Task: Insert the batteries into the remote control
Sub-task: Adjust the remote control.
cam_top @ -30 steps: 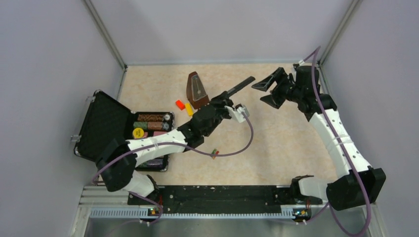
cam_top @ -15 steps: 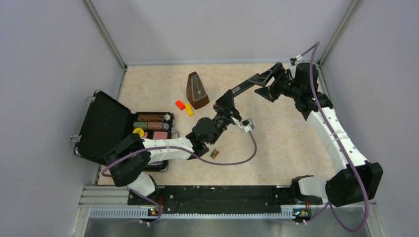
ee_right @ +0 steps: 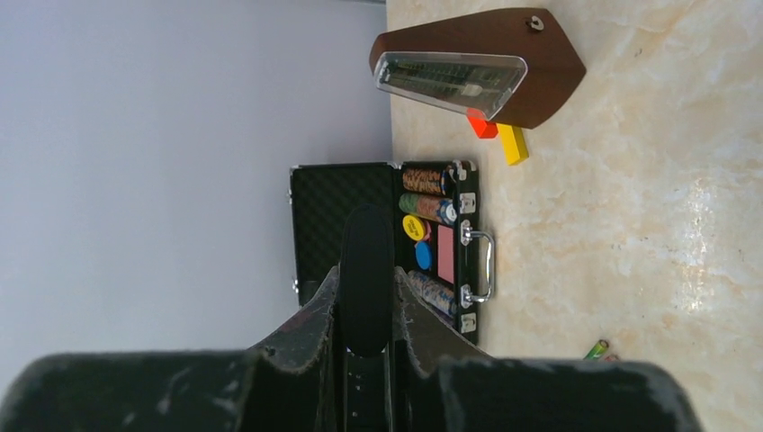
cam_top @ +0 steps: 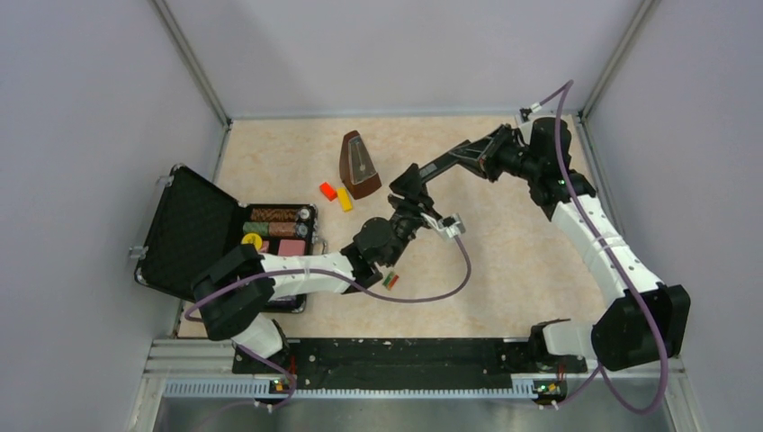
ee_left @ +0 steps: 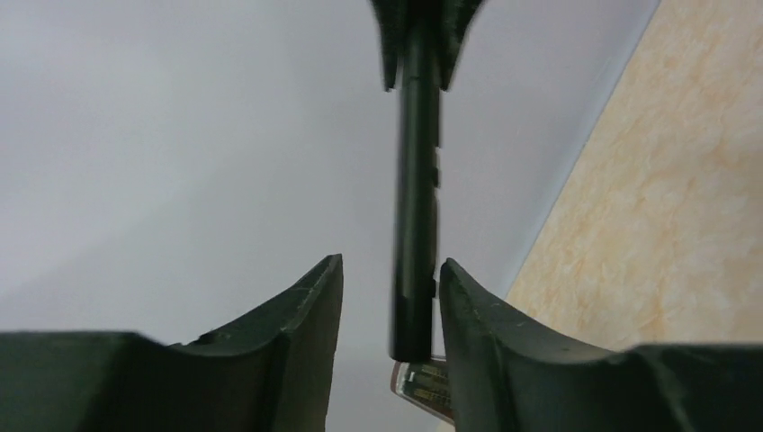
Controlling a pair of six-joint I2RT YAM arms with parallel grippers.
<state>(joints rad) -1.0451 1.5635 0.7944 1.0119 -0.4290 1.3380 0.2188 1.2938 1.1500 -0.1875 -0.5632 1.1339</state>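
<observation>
The remote (cam_top: 445,164) is up off the tabletop (cam_top: 513,252), a slim black bar slanting through the air to the right of the metronome (cam_top: 360,166), with one end near it and the other pointing away.

Far left of the metronome an open black case (cam_top: 189,229) lies flat, with rows of chips in its tray. Just left of the metronome's base, a red block (cam_top: 327,190) and a yellow block (cam_top: 345,200) lie side by side on the tabletop.

The batteries (cam_top: 390,281) lie together on the tabletop a little right of the metronome and nearer the arm bases. They are green and red, beside the left arm's purple cable (cam_top: 441,286), and well apart from the remote.

The left fingers (cam_top: 409,183) are just right of the metronome, at the remote's nearer end, and they stand apart. In the left wrist view that end of the bar hangs between them. It is close against one finger, with a clear gap to the other, and whether it touches the close one cannot be told.

The right fingers (cam_top: 486,151) are farthest right of the metronome and clamped on the remote's other end. The right wrist view shows both fingers pressed against the sides of the bar.
</observation>
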